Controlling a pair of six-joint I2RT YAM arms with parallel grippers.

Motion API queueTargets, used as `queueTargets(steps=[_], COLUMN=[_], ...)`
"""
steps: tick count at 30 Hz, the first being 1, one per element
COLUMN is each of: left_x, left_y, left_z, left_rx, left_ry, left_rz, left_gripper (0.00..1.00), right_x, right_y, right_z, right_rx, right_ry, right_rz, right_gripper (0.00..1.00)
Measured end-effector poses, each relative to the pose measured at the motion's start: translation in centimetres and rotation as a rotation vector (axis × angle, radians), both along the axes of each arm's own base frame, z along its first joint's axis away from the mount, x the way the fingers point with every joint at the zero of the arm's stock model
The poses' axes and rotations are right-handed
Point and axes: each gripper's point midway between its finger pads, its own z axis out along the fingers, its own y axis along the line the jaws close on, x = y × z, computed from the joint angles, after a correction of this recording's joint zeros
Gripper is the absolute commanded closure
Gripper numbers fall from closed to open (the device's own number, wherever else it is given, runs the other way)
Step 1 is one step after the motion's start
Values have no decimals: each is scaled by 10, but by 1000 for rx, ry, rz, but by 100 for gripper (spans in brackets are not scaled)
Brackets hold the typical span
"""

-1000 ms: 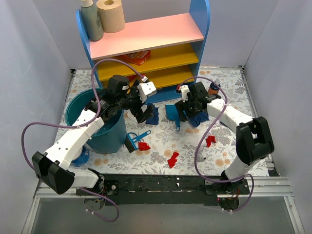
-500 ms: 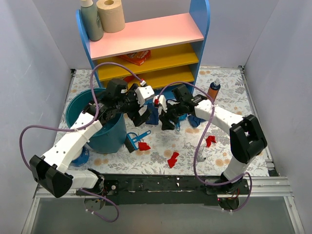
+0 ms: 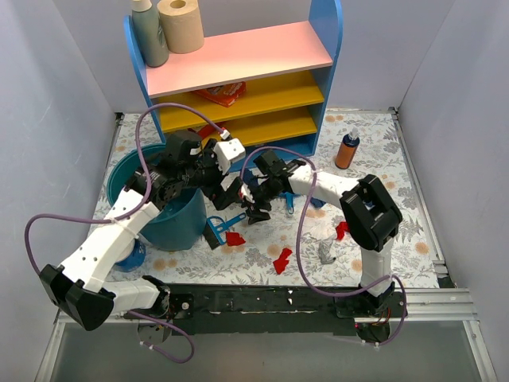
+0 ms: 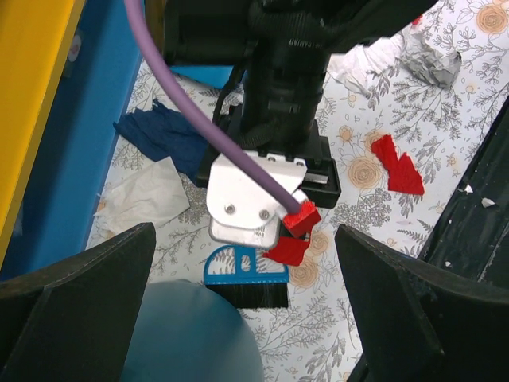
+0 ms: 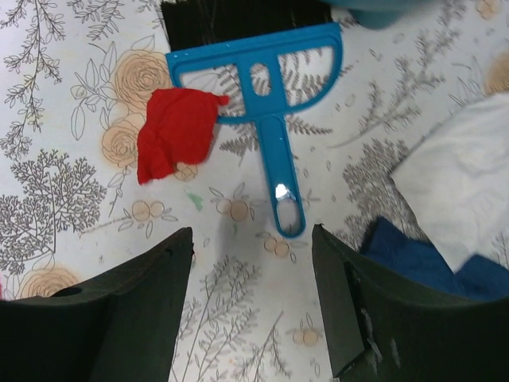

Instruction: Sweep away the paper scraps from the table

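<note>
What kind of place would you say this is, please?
Probably a staged robot test cell: plain grey walls box in the table, and a left arm and right arm are mounted at its black rail.

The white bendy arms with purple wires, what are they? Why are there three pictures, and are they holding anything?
They are two robot arms, and each ends in a gripper with two fingers. The big picture comes from a camera up above, looking down at the table. The other two come from small cameras on the wrists, so dark fingers show at their bottom corners. On the flowery table lie crumpled paper scraps, such as a red scrap and a grey scrap, plus a blue hand brush, a teal bucket and a colourful shelf. The left gripper and right gripper are both open and hold nothing. The right one hangs just above the brush.
</note>
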Motion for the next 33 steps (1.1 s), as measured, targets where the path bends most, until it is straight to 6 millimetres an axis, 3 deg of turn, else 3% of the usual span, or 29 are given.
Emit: queueTargets(steps=[4,17,20,29,33], left_x=[-3,-2,-2,0,3], left_y=[2,5,4,3,-1], left_z=[4,13,14,24,37], left_rx=[-3,-2,-3,-16,-43], left_ry=[5,-9,-11,-31,-59], left_rz=[5,21,22,20,9], left_gripper=[3,3,3,3,3], right_x=[-8,2,2,7,0], right_y=[10,20,23,25,7], right_z=[-10,-39,-46,-50,-50], right_rx=[-5,-55,-75,-112,-136], right_ry=[0,-5,-17,-30,-54], right_rz=[52,33,24,-51,-80], right_gripper=[35,43,48,81,91])
